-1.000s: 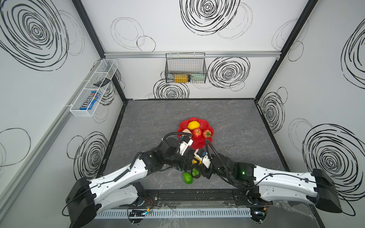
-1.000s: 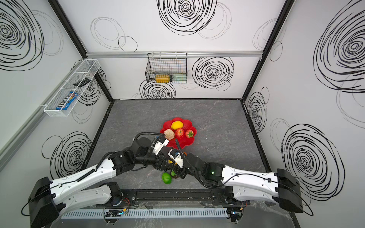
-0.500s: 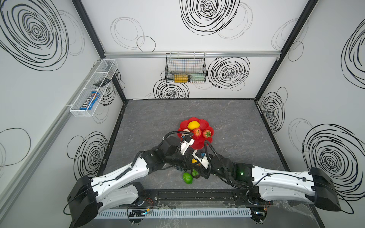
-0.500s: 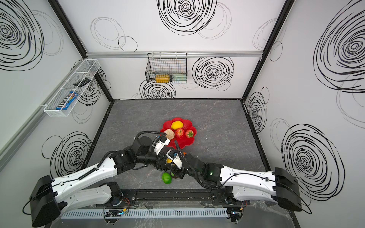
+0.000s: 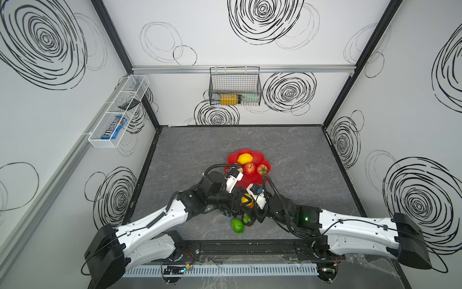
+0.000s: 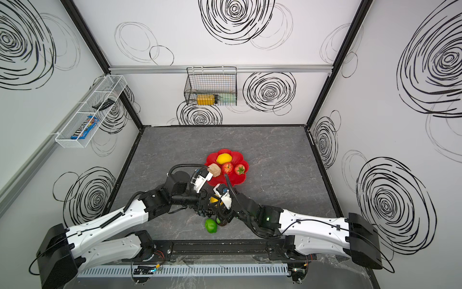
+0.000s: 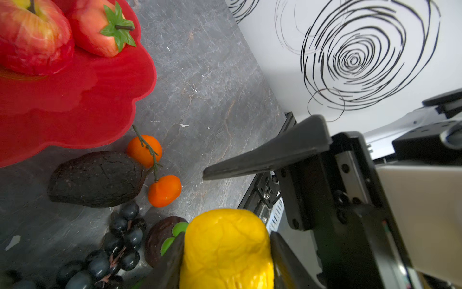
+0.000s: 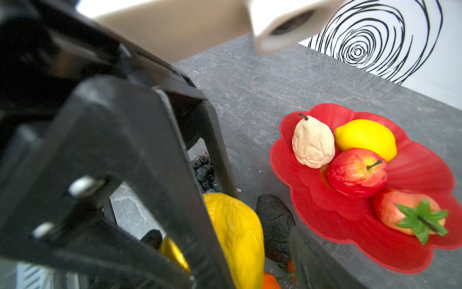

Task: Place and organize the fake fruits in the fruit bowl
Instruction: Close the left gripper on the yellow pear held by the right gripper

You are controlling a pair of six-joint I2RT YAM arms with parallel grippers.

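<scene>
Gripping a wrinkled yellow fruit (image 7: 225, 252) across its width, the left hand (image 7: 228, 234) is clenched on it, the fruit's blunt end standing out past the fingertips. The right hand (image 5: 248, 203) faces it closely and is released: in the left wrist view its upper finger (image 7: 270, 152) stands clear of the fruit, with counter (image 7: 212, 75) showing between. The fruit looks held off the counter, over the loose pile beside the fruit bowl (image 8: 325, 215).

Below it lie a dark grape bunch (image 7: 120, 245), a brown fruit with green leaves (image 7: 160, 237), a black avocado (image 7: 97, 179) and two oranges (image 7: 145, 150) on one twig; the avocado and one orange sit just beside the bowl's scalloped rim. A green fruit (image 5: 237, 225) lies nearer the robot's base. In the bowl a cream pear (image 8: 312, 142), lemon (image 8: 365, 137), apple (image 8: 357, 172) and strawberry (image 8: 410, 215) crowd the far and middle parts; the near petals are bare.

To carry well, I judge the right hand should back straight away so its finger does not clip the fruit. The left should rise enough to pass over the avocado and the rim, lay the fruit low on a bare near petal, apart from the apple, and open only once it rests, since the skin looks soft and it may roll
</scene>
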